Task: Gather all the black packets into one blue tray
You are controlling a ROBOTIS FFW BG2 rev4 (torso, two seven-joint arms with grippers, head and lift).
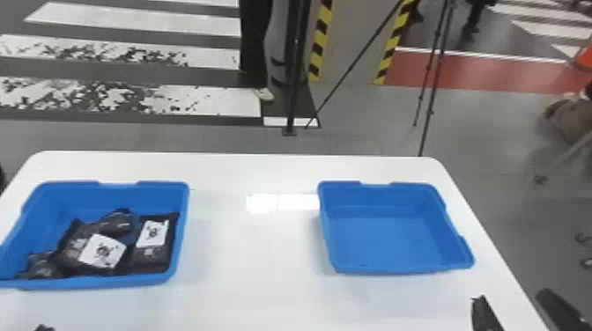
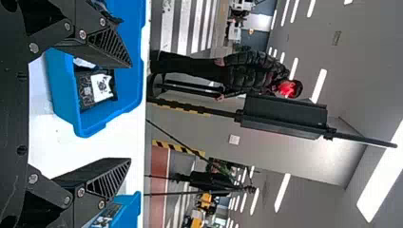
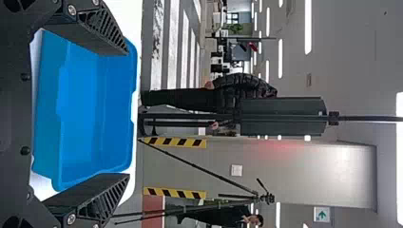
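Observation:
Several black packets (image 1: pixel 81 248) with white labels lie heaped in the left blue tray (image 1: pixel 183 229). The right blue tray (image 1: pixel 392 237) shows its blue floor. A tip of my left gripper (image 1: pixel 44 328) is at the bottom left edge, nearer than the left tray; my right gripper (image 1: pixel 517 301) stands at the bottom right, nearer than the right tray. In the left wrist view, my left gripper (image 2: pixel 130 113) is open, with a labelled packet (image 2: pixel 97 89) in the tray beyond. My right gripper (image 3: pixel 128 114) is open before the right tray (image 3: pixel 85 109) in the right wrist view.
The white table (image 1: pixel 251 255) shows between the trays. Behind it are a black stand (image 1: pixel 289 105), tripod legs (image 1: pixel 429 101) and a pillar with yellow-black edges (image 1: pixel 348 44). A person stands beyond the table.

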